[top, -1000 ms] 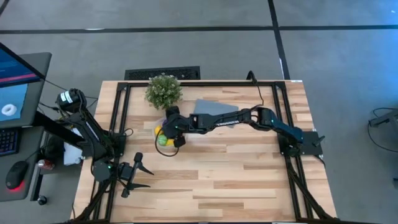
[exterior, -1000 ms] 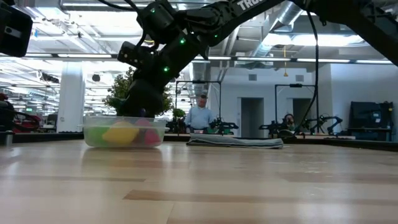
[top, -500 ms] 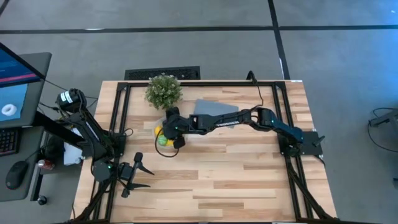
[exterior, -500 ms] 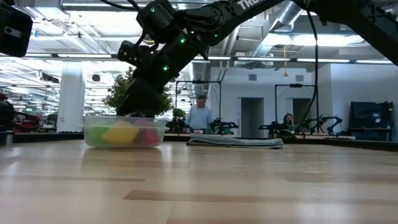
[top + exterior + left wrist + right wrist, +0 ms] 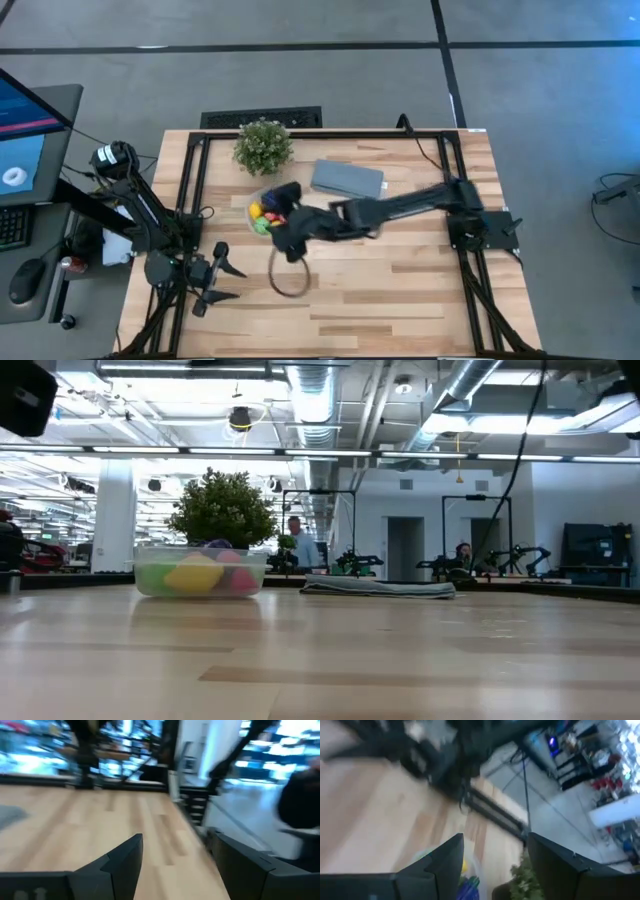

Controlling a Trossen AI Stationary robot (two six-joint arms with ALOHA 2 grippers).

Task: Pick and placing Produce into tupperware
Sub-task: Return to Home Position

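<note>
1. Potted plant (image 5: 263, 145) is standing behind the tupperware (image 5: 200, 550), grey cloth (image 5: 348, 178) lying nearby.
2. Produce (image 5: 197, 574) is sitting inside; right gripper (image 5: 495, 839), fingers apart, is hovering just beside; left gripper (image 5: 175, 837), likewise spread, is waiting well apart.

Small round clear plastic tupperware (image 5: 160, 552): upright on its base, open-topped, with translucent walls and a level rim. It stands on the light wooden table (image 5: 320, 660), left of centre toward the far edge, just in front of the leafy potted plant (image 5: 263, 143).

Tiny toy produce (image 5: 196, 574): every piece in view lies inside the container, piled together and touching. The low view shows, through the wall, green at the left, yellow in the middle, pink-red at the right, and a purple-blue tip above the rim. The high view shows yellow, red and green, with part of the pile covered from above. Individual kinds cannot be told.
</note>
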